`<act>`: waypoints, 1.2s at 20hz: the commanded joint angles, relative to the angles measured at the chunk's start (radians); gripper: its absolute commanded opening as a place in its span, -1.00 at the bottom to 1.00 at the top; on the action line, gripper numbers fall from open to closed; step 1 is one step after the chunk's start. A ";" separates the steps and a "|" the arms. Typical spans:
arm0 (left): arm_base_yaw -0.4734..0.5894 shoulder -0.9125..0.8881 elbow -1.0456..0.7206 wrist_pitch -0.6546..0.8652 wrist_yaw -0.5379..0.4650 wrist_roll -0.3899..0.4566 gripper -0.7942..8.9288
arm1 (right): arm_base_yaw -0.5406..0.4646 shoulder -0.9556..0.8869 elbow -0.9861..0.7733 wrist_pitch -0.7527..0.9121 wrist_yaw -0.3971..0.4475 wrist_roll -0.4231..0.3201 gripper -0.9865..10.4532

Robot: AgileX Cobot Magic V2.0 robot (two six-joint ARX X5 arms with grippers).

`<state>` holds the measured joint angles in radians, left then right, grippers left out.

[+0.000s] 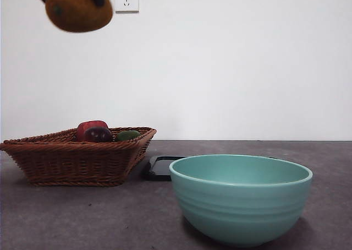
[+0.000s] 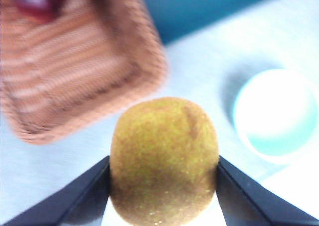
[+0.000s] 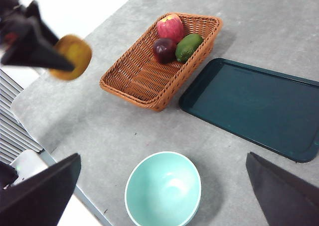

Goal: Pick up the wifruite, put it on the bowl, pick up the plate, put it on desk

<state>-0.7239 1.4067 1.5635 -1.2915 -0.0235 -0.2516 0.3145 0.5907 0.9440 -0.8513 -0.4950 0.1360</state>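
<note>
The left gripper (image 2: 163, 186) is gripping the wifruite (image 2: 164, 159) between its jaws, high and clear of the bowl (image 1: 241, 197), while the right gripper (image 3: 164, 196) is waiting spread wide; placing and the plate (image 3: 254, 104) step remain.

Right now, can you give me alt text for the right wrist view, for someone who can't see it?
The left gripper holds an oval orange-brown fruit in the air beside a brown wicker basket containing a red, a dark red and a green fruit. A pale teal ceramic bowl stands empty on the grey tabletop, near a dark teal rectangular tray.
</note>
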 commanded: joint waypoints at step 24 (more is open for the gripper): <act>-0.399 0.452 -0.015 0.295 0.000 -0.161 -0.27 | 0.006 -0.209 0.021 -0.175 0.002 -0.014 0.40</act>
<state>-1.1095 1.8412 1.5375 -0.9993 -0.0227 -0.4068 0.3145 0.3828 0.9459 -1.0348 -0.4938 0.1345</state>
